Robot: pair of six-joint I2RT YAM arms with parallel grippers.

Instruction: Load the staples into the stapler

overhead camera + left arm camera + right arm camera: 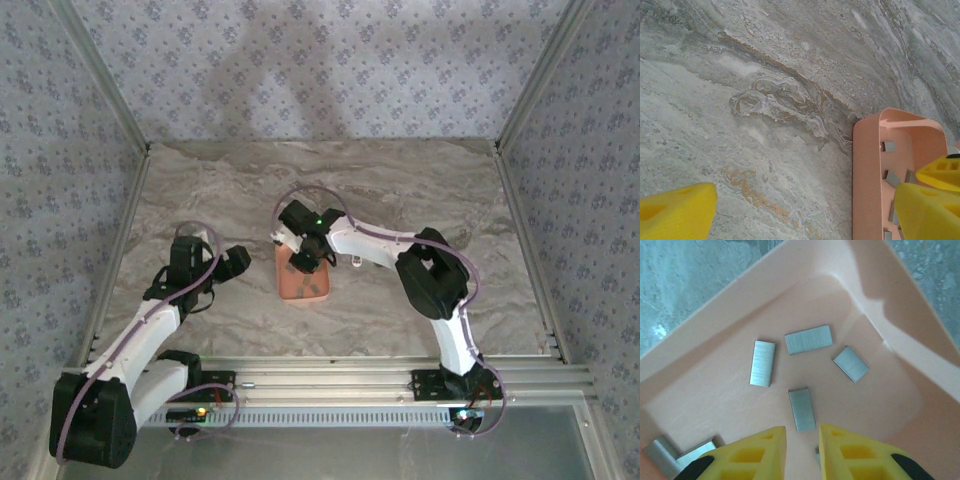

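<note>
Your right gripper (802, 436) hangs nose-down inside the salmon tray (920, 345). Its yellow fingers (755, 455) stand close together with only a thin slot between them. A sliver of grey sits low in that slot, but you cannot tell whether it is pinched. Just ahead of the tips lies one grey strip of staples (802, 409), flat on the tray floor. Three more strips lie flat beyond it, each apart from the others, and two more rest in the near-left corner. The tray stands on the marbled table (765, 100), about mid-table in the top view. Your left gripper (805, 200) is just left of the tray, jaws spread wide with nothing but bare table between them.
</note>
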